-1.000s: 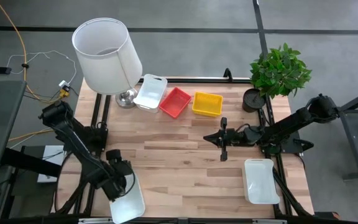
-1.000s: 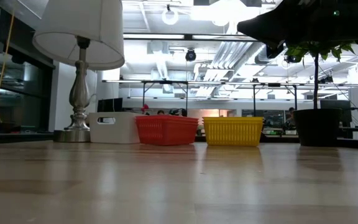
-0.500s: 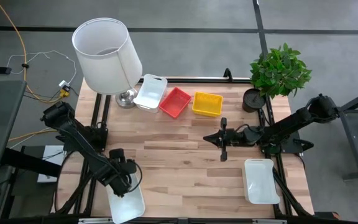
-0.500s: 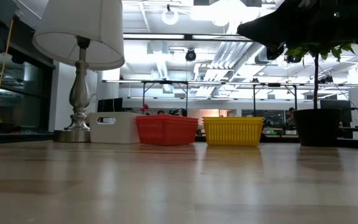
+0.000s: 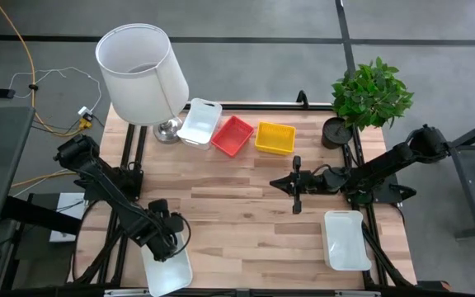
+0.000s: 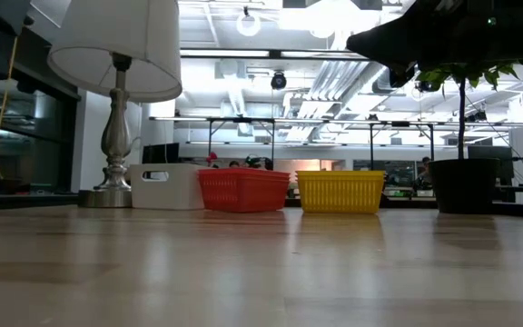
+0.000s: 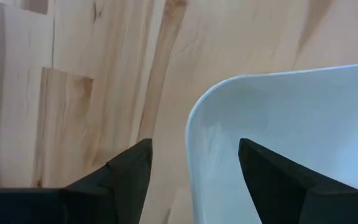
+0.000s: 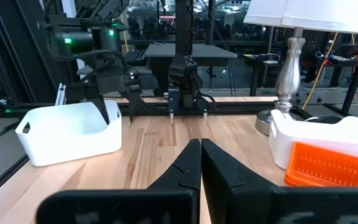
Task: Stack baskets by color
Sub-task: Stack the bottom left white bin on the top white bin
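Left gripper (image 7: pixel 191 155): jaws spread, 1 finger (image 7: pixel 126 168) outside and 1 inside the short end wall of a white basket (image 7: pixel 291 124) at the near left corner of the table (image 5: pixel 246 223). The rim runs up between the 2 fingers; in the left wrist view there is a visible gap on each side, so no pinch is seen. From above, the gripper (image 5: pixel 170 239) covers that end of the basket (image 5: pixel 170 271), and the near end of the basket is cut off by the picture edge. The fingertips themselves are hidden under the wrist in the high view.

Right gripper (image 8: pixel 200 144): jaws pressed together, nothing between them. It hangs over the middle-right of the table (image 5: pixel 296 194), well apart from every basket. In the low view only a dark mass at the upper right shows; which part of the arm it is, I cannot tell.

Other baskets:
- 2nd white basket (image 5: pixel 345 239) at the near right corner, lying flat, wholly on the table top.
- 3rd white basket (image 5: pixel 199 122) at the back, just beside the lamp base (image 5: pixel 167 129), partly under the white lampshade (image 5: pixel 141 73).
- red basket (image 5: pixel 232 135) stack next to it, turned at an angle, its corner close to or touching the white one; contact not resolvable.
- yellow basket (image 5: pixel 275 138) stack just right of the red, a narrow gap between.

The red and yellow ones look already stacked by color. In the low view the red (image 6: pixel 242 190) and yellow (image 6: pixel 340 192) baskets stand side by side; the near-corner baskets do not show there.

Potted plant (image 5: pixel 368 95) at the back right corner.
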`<action>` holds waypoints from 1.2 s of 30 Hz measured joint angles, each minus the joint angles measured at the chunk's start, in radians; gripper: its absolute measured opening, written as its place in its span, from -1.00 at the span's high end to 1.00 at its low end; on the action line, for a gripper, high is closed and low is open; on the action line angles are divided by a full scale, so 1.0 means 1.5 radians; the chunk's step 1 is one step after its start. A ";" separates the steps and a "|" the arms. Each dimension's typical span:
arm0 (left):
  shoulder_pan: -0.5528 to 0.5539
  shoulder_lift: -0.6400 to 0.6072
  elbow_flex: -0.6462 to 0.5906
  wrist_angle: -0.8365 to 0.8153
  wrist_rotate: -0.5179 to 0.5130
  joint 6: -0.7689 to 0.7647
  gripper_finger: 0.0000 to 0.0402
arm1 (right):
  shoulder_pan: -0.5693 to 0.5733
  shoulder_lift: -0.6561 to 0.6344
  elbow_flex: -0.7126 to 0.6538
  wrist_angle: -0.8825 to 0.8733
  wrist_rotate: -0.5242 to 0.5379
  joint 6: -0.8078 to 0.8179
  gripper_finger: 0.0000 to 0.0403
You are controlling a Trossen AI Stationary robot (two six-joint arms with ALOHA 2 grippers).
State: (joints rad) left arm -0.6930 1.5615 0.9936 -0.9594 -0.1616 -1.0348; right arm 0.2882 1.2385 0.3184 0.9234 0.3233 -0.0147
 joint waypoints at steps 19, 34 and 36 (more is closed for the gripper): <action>0.009 0.104 0.000 0.001 0.050 0.069 -0.12 | 0.000 0.000 0.000 0.000 0.000 0.000 1.00; 0.010 0.104 0.000 0.012 0.038 0.085 -0.04 | 0.000 0.000 0.000 0.000 0.000 -0.001 1.00; 0.015 0.104 0.000 0.012 0.037 0.087 0.06 | 0.000 0.000 0.000 0.000 0.000 -0.002 1.00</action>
State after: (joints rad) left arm -0.6703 1.7172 0.9936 -0.9419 -0.1055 -0.9051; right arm 0.2885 1.2385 0.3185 0.9234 0.3229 -0.0170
